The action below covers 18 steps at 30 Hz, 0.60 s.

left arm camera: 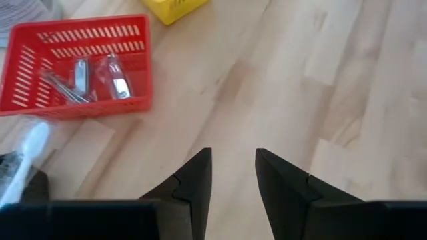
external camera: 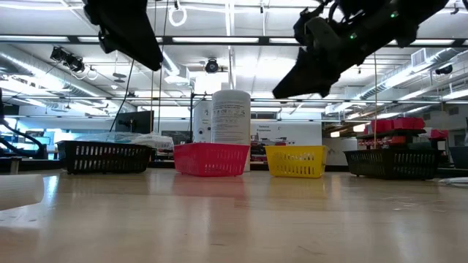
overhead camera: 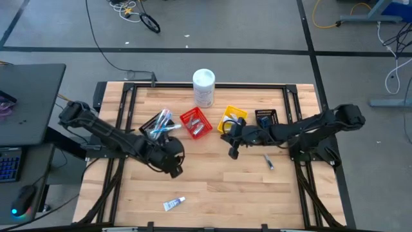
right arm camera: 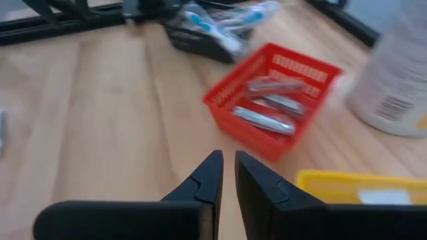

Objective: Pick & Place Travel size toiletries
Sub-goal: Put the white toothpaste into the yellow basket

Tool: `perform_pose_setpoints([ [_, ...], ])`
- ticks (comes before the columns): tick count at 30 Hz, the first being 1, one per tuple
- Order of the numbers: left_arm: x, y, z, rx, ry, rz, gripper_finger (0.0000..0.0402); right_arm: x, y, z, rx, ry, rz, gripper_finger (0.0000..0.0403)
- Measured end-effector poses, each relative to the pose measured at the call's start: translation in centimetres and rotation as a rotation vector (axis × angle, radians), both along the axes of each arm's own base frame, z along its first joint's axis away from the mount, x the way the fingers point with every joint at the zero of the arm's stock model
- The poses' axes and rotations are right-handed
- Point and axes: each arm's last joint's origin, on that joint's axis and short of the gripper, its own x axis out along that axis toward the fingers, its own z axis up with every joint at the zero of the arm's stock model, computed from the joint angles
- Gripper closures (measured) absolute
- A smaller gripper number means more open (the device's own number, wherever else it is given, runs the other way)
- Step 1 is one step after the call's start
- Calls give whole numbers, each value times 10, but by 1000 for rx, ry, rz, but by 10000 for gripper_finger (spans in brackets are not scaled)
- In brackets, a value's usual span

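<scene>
My left gripper (overhead camera: 172,169) hangs open and empty above bare wood in front of the black bin (overhead camera: 158,125), which holds blue-white toothbrushes (overhead camera: 162,121). My right gripper (overhead camera: 233,151) hangs above the table just in front of the yellow bin (overhead camera: 232,119). Its fingers are almost together, with nothing between them (right arm camera: 228,160). A white-blue toothpaste tube (overhead camera: 174,203) lies flat near the table's near edge. A small dark and silvery item (overhead camera: 269,161) lies flat on the wood right of my right gripper. Silvery items (right arm camera: 267,110) lie in the red bin (overhead camera: 196,122).
A tall white canister (overhead camera: 203,87) stands behind the red bin at the table's far edge. A second black bin (overhead camera: 266,119) sits right of the yellow one. The four bins form a row across the table's far half. Bare wood lies in the middle and near part.
</scene>
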Motion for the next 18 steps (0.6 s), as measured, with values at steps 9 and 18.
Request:
perform_pose_setpoints([
  [9, -4, -14, 1, -44, -38, 1, 279, 24, -4, -19, 2, -73, 188, 353],
  [18, -8, -21, 1, -72, -47, 6, 279, 32, -10, -26, -30, -112, 183, 353],
])
